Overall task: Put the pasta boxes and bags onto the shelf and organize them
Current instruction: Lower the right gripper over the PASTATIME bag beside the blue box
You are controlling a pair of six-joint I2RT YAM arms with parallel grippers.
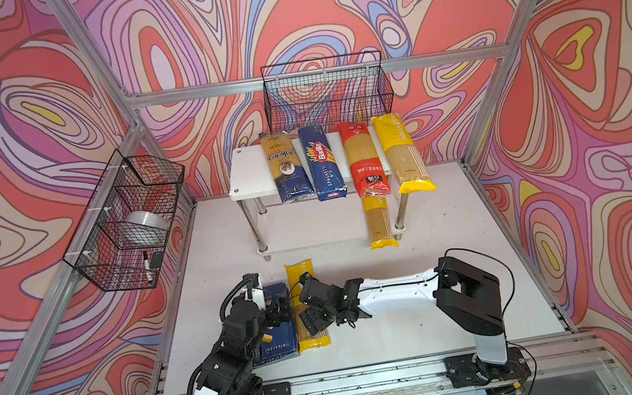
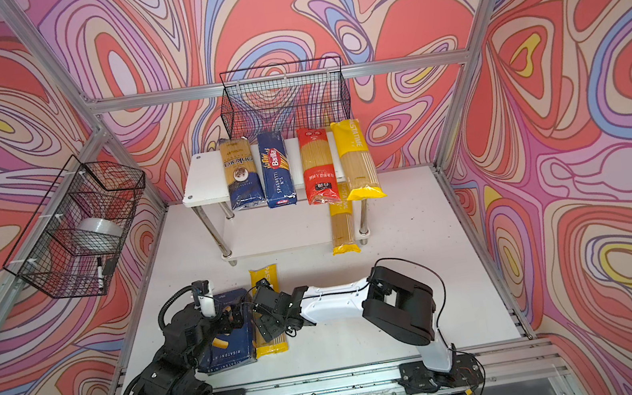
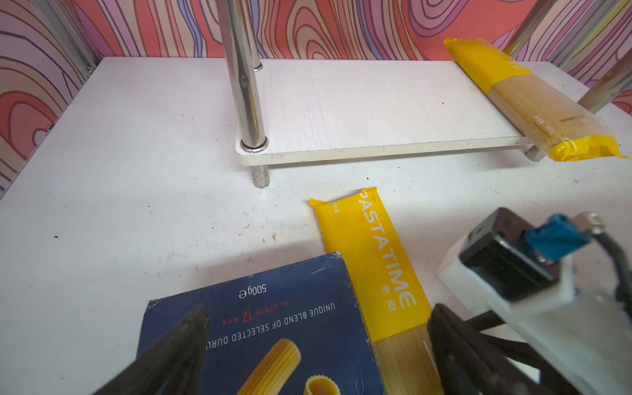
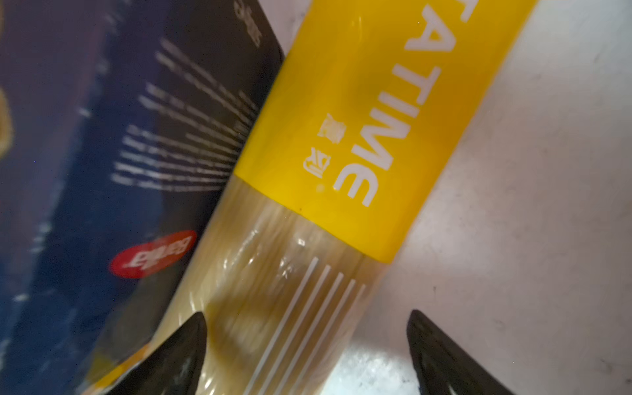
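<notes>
Two packs lie on the white table (image 1: 442,273) in front of the shelf (image 1: 252,174): the Barilla rigatoni box (image 3: 273,325) and, right against its side, a yellow PASTATIME spaghetti bag (image 4: 342,136). The right gripper (image 4: 307,318) stands open and holds nothing, with one jaw on each side of the bag's clear middle. The left gripper (image 3: 318,307) is spread open above the box. The bag looks light, with slick film over stiff, brittle strands. A pinch across its narrow middle should keep it level, while an end hold would likely let it sag and crack pasta.
</notes>
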